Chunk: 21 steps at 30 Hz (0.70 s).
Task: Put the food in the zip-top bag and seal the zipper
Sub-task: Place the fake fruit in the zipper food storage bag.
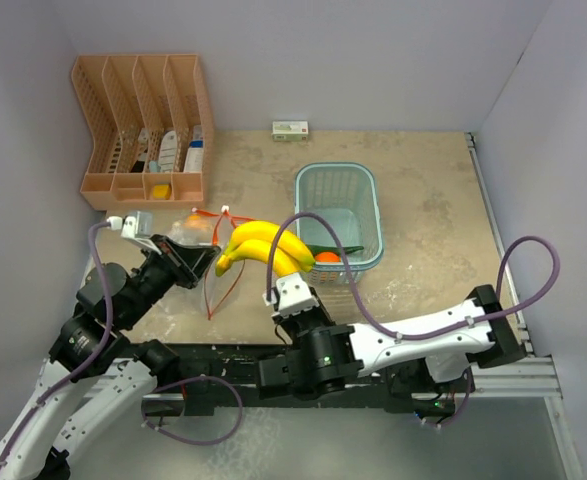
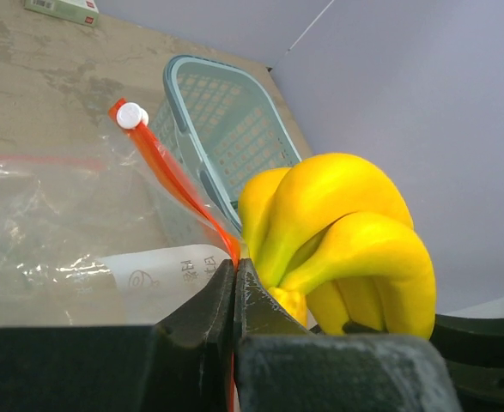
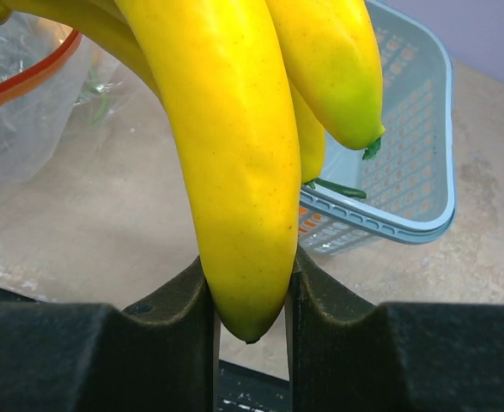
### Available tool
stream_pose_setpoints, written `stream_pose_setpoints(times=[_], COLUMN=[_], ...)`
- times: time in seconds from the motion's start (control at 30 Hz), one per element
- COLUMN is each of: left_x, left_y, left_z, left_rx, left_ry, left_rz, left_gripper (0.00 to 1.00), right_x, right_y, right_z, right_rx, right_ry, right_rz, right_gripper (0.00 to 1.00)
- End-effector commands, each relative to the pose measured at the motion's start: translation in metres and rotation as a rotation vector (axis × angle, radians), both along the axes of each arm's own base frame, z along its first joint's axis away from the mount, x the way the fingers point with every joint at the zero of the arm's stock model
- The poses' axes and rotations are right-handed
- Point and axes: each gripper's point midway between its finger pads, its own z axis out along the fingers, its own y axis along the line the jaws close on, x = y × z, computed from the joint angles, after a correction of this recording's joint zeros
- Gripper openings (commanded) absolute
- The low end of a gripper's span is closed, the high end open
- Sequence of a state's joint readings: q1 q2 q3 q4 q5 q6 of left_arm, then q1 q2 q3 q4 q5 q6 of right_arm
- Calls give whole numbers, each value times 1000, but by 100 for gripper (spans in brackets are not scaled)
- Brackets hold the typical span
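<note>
Feeding bananas (image 1: 263,245) into bag (image 2: 71,223): right gripper (image 3: 250,283) clamps one tip, left gripper (image 2: 234,287) pinches red rim (image 2: 170,176) w/ mouth open centre-left; go stem-first, slowly

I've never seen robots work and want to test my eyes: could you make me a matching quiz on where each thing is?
Things:
1. bananas
2. zip-top bag
3. orange fruit
4. small box

Places:
A. inside the blue basket
B. at the far edge of the table
C. clamped in the right gripper
D. edge pinched by the left gripper

Pairs: 1-C, 2-D, 3-A, 4-B
</note>
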<state>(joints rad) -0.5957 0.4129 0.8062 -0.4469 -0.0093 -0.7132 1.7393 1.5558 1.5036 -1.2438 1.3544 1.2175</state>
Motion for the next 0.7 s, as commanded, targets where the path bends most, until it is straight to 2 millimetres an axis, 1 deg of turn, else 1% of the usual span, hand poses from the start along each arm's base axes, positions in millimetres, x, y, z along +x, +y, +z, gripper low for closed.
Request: stream_pose_setpoints(times=[0.0,0.1,0.2,0.33,0.4,0.47,0.57,0.67], left_x=[-4,-5,-4,-1,-1,2,11,21], left_y=[2,2,2,-5,-11,-16,-21,-33], left_z=[23,32,46,61,64,62,53,44], left_rx=[-24,-23,-17,-27,-39,-39,-31,-32], left_ry=[-60,-80,-104,-128,-134,-130,-120,-112], left_rz=[-8,-8,-10,-39,-64,-73,-71,-96], left_gripper=[0,0,0,0,0,0,0,0], right_x=[11,11,11,10,9,8,4,0], right_y=[2,6,8,14,18,21,26,31], right_z=[25,17,8,-2,-2,2,9,14], right_rx=[-22,-96,-161,-256,-259,-256,-244,-237], right_ry=[-137,-157,-169,-198,-208,-229,-262,-287], right_rz=[-26,-19,-14,-5,-3,0,12,23], right_gripper=[0,0,0,0,0,0,0,0])
